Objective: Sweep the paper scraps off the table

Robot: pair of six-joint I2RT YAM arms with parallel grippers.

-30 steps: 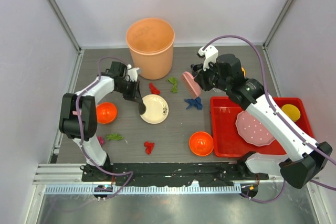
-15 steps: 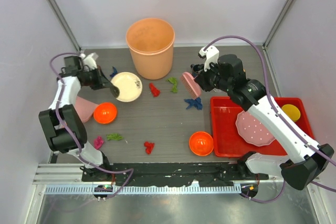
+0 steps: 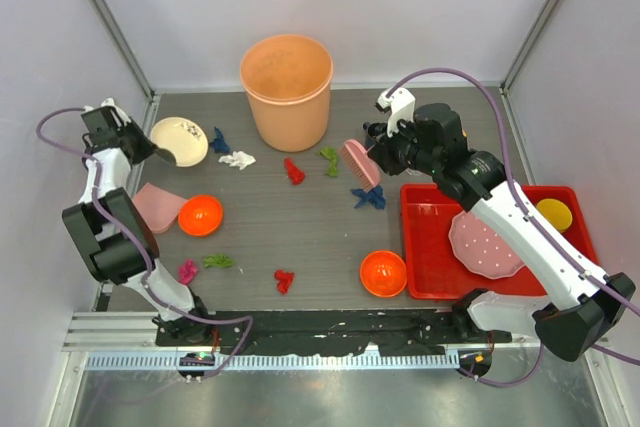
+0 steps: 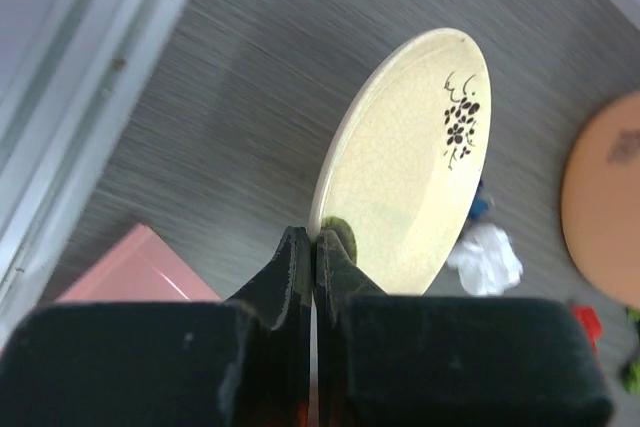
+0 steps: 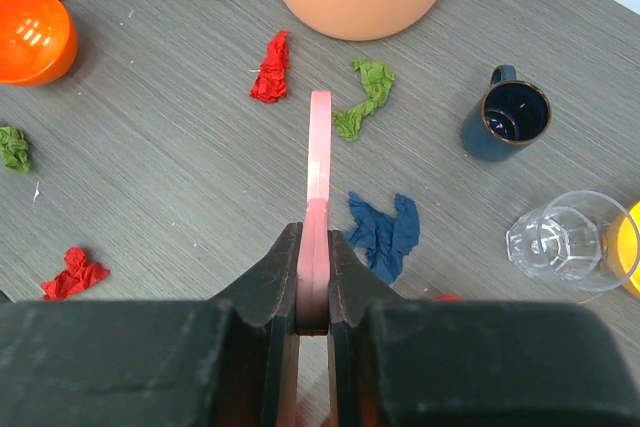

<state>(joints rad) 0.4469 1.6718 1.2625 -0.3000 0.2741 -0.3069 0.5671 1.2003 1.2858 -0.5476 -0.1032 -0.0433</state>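
wood-grain table [image 3: 300,232] w/ crumpled paper scraps [image 3: 293,170]

Top camera high behind my bases; wrist cameras close behind left pincer [image 4: 315,237] and right pincer [image 5: 314,234], all sharing white scrap [image 3: 237,159].

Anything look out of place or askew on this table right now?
Yes: the left claw pinches the cream plate by its rim, holding it tilted rather than flat, at the far-left corner of the table. Crumpled paper scraps lie strewn across it, unswept.
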